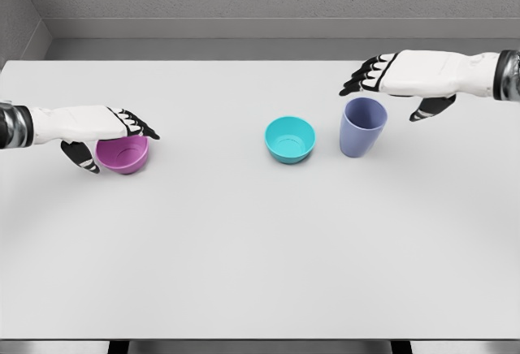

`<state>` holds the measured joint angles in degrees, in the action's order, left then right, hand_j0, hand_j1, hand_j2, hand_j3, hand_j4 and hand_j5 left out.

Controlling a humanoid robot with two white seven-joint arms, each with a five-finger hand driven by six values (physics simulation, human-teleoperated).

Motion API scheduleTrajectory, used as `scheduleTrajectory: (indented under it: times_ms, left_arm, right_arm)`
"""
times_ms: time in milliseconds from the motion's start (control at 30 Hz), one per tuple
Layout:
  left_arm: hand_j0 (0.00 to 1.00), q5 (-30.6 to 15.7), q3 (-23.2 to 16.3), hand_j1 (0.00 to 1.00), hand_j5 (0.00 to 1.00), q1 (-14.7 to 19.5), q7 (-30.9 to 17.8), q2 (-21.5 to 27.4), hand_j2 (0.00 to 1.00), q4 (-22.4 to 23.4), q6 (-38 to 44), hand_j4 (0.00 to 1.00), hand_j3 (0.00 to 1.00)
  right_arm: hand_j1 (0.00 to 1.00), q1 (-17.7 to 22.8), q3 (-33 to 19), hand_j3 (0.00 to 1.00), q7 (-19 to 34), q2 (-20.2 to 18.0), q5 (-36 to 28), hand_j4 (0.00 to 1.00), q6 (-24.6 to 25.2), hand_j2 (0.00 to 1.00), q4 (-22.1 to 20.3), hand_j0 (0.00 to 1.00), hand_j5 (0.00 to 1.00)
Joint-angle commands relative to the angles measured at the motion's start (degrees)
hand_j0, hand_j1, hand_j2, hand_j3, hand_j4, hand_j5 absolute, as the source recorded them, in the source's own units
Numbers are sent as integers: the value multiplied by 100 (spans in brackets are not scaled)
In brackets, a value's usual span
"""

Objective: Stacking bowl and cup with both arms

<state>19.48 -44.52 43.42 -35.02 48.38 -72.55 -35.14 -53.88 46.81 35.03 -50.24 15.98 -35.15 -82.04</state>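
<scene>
A magenta bowl stands upright at the table's left. My left hand hovers over its rim with the fingers stretched flat across the top and the thumb hanging beside its left wall, holding nothing. A teal bowl sits near the middle. Just right of it stands a blue-violet cup, upright. My right hand floats above and slightly behind the cup, fingers extended to the left, thumb pointing down at the cup's right, apart from it.
The white table spreads wide in front of the three vessels. A grey wall runs behind the table's far edge. Both forearms come in level from the sides.
</scene>
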Motion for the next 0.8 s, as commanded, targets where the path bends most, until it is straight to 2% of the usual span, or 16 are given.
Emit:
scheduleTrajectory:
  times_ms: [0, 167, 233, 767]
  left_arm:
    - [100, 20, 22, 100, 100, 0, 2, -13, 100, 39, 14, 100, 100]
    - [100, 64, 40, 100, 100, 9, 2, -48, 100, 56, 14, 100, 100]
    - [100, 134, 40, 100, 100, 17, 2, -180, 100, 206, 14, 100, 100]
    - [100, 214, 13, 100, 100, 35, 2, -197, 100, 215, 14, 100, 100]
  right_arm:
    - [100, -9, 21, 100, -3, 111, 72, 100, 15, 100, 232, 100, 100]
    - [100, -18, 74, 100, -3, 199, 99, 100, 15, 100, 408, 100, 100]
    - [100, -18, 91, 100, -3, 199, 99, 100, 15, 100, 408, 100, 100]
    - [100, -149, 417, 100, -3, 383, 116, 100, 15, 100, 408, 100, 100]
